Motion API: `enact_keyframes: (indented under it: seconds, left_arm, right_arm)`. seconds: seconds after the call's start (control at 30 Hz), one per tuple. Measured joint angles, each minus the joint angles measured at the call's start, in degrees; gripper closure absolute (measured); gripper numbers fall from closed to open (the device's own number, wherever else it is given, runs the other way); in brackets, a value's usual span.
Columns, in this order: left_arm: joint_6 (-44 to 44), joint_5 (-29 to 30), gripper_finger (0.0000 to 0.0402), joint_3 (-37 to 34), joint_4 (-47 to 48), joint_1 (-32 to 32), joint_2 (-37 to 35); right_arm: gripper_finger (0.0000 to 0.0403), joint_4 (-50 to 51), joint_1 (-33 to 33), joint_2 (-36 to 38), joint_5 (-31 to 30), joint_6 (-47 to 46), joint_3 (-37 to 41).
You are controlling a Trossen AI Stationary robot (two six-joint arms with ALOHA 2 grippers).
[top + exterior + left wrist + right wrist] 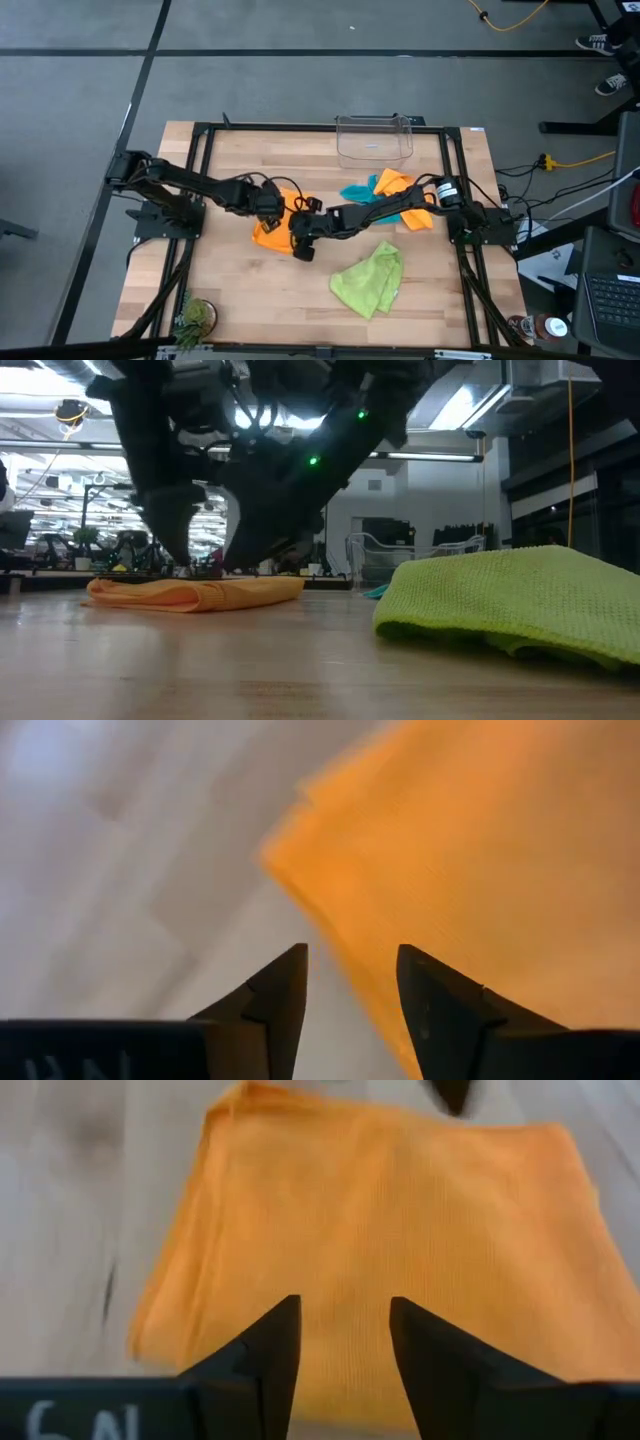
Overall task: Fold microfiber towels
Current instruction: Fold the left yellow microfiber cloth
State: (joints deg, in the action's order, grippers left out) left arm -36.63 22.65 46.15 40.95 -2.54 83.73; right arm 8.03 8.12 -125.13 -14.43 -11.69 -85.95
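jaws of left gripper [350, 985] and right gripper [343, 1335] stand parted, empty, over orange towel [400, 1230].

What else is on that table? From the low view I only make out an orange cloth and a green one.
Observer: Farther back, a second orange towel lies bunched against a teal-blue towel.
Visitor: Are the claws pinching my orange cloth?
Observer: No. Left gripper and right gripper are open over the folded orange towel.
Visitor: Anything else?
Observer: A small plant sits at the near left corner.
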Motion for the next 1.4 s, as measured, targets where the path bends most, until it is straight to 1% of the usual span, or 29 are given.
enact_keyframes:
  seconds: [0.07,0.17,0.3,0.4,0.5,0.63,0.73,0.83,0.97,1.1,1.17,1.27,1.33,1.4]
  left_arm:
    - [-0.61,-2.08,0.0253,-0.24,-0.17,-1.90,-0.18]
    - [0.14,-2.34,0.0253,-1.30,-0.01,-5.31,-0.16]
    - [3.55,-2.43,0.0253,-2.14,-0.01,-10.28,-0.12]
    - [3.36,-1.52,0.0253,-2.20,-0.67,-13.25,-0.12]
    - [-0.33,2.26,0.0253,-2.19,-1.05,-14.59,0.43]
    - [-3.39,3.02,0.0253,-2.76,-2.73,-15.36,3.70]
    - [-6.11,1.57,0.0253,-2.97,-3.45,-16.51,6.92]
    - [-12.05,0.45,0.0254,-2.75,-3.68,-18.09,8.17]
    - [-24.05,-5.68,0.0264,-1.53,-4.37,-21.46,8.23]
    - [-30.97,-8.78,0.0282,0.98,-4.54,-24.85,8.57]
    - [-32.61,-9.16,0.0289,2.35,-4.72,-26.34,8.60]
    - [-33.25,-8.48,0.0292,4.89,-4.70,-27.99,8.60]
    - [-31.51,-8.19,0.0293,7.06,-3.96,-28.67,8.60]
    - [-28.73,-7.59,0.0293,9.68,-1.67,-28.82,8.60]
  right_arm:
    - [0.0244,1.27,0.60,0.79,1.98,-0.16,0.02]
    - [0.0244,2.94,2.11,1.43,5.23,-0.39,0.02]
    - [0.0244,2.90,4.49,1.31,5.61,1.54,0.02]
    - [0.0244,2.88,5.89,1.04,5.00,1.41,0.02]
    - [0.0244,1.97,6.98,1.02,3.64,-0.55,0.02]
    - [0.0244,2.72,8.23,1.02,3.62,-3.19,0.02]
    - [0.0244,3.75,9.16,1.00,3.60,-3.25,0.08]
    - [0.0244,4.92,9.88,1.06,3.63,-3.25,0.08]
    - [0.0244,5.34,10.49,1.17,3.97,-2.80,0.06]
    - [0.0244,6.22,10.60,1.26,4.16,-3.09,0.06]
    - [0.0244,6.12,10.58,1.26,4.39,-3.05,0.06]
    - [0.0244,5.95,10.53,1.27,7.51,-3.28,0.06]
    - [0.0244,6.22,10.60,1.57,10.69,-3.55,0.06]
    - [0.0244,6.14,10.66,2.32,12.42,-3.58,0.06]
